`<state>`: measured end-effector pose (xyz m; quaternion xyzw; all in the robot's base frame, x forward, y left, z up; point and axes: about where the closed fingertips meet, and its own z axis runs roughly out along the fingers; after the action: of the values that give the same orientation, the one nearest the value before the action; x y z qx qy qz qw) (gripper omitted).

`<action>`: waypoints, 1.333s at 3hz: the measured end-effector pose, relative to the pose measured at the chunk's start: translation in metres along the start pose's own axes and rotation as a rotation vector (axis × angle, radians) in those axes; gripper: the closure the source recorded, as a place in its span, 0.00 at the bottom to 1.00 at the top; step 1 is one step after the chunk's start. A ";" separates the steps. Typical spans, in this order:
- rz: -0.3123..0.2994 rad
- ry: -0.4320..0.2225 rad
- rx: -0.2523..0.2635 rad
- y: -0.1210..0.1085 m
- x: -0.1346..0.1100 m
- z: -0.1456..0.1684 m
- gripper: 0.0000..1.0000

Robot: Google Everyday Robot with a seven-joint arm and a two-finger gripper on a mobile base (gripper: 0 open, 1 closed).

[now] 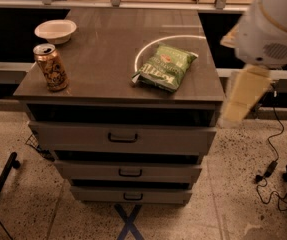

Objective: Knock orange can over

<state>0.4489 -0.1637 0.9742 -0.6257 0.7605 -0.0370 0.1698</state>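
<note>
Currently the tall slim orange-gold metal drink can (pixel 51 67) stands upright at the front-left corner of the grey-brown drawer cabinet (pixel 108 49), just in front of a shallow white bowl (pixel 55 31). A green chip bag (pixel 166 66) lies well to its right. The cream-coloured gripper (pixel 243 99) hangs beyond the cabinet's right edge (open or closed, I cannot tell), well apart from the can.

A round white bowl (pixel 55 30) sits at 10 o'clock on the grey three-drawer cabinet (pixel 108 59). A green plastic chip bag (pixel 165 66) lies toward 3 o'clock, overlapping a thin white ring (pixel 155 39). A black floor cable (pixel 270 165) trails at 4 o'clock, below the gripper (pixel 239 104) at 3 o'clock.
</note>
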 end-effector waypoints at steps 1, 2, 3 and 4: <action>-0.055 -0.071 0.043 -0.030 -0.059 0.014 0.00; -0.077 -0.162 0.069 -0.059 -0.122 0.028 0.00; -0.053 -0.248 0.070 -0.078 -0.181 0.044 0.00; 0.037 -0.331 0.022 -0.095 -0.235 0.068 0.00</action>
<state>0.5965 0.0531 0.9856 -0.6072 0.7330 0.0613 0.3004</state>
